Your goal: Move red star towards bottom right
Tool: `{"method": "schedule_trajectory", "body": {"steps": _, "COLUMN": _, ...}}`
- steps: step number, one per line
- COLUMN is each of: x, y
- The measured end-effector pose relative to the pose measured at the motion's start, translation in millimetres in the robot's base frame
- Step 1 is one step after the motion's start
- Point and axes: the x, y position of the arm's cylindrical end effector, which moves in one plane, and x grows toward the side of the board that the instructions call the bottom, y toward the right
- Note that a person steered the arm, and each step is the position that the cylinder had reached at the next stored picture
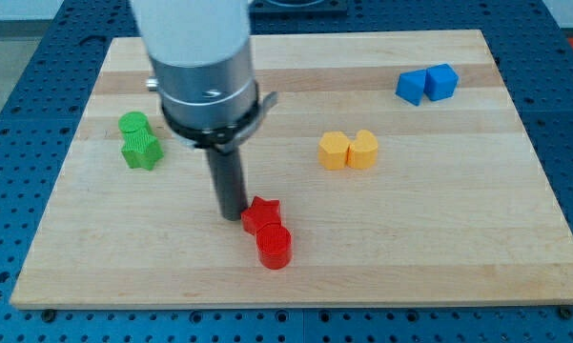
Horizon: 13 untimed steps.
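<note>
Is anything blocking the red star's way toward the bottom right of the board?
Yes. The red cylinder sits touching the red star on its lower-right side, directly in the path. My tip is against the star's left side. Beyond the cylinder, nothing else stands in the way.

red star (260, 213): small red star-shaped block, lying flat on the counter (439, 248), a bit left of centre and toward the view's bottom. Touches a red cylinder (275, 246) on its lower-right side. My tip (232, 215) sits right against its left edge.
</note>
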Motion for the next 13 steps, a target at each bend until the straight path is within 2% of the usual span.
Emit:
{"method": "schedule_trajectory", "body": {"steps": 5, "x": 39.7, "y": 3.8}}
{"method": "schedule_trajectory", "body": {"steps": 6, "x": 34.4, "y": 14.0}}
{"method": "schedule_trajectory", "body": {"steps": 7, "x": 6.9, "y": 40.9}}
{"method": "schedule_trajectory", "body": {"steps": 9, "x": 4.2, "y": 52.3}}
{"method": "schedule_trajectory", "body": {"steps": 13, "x": -8.8, "y": 122.9}}
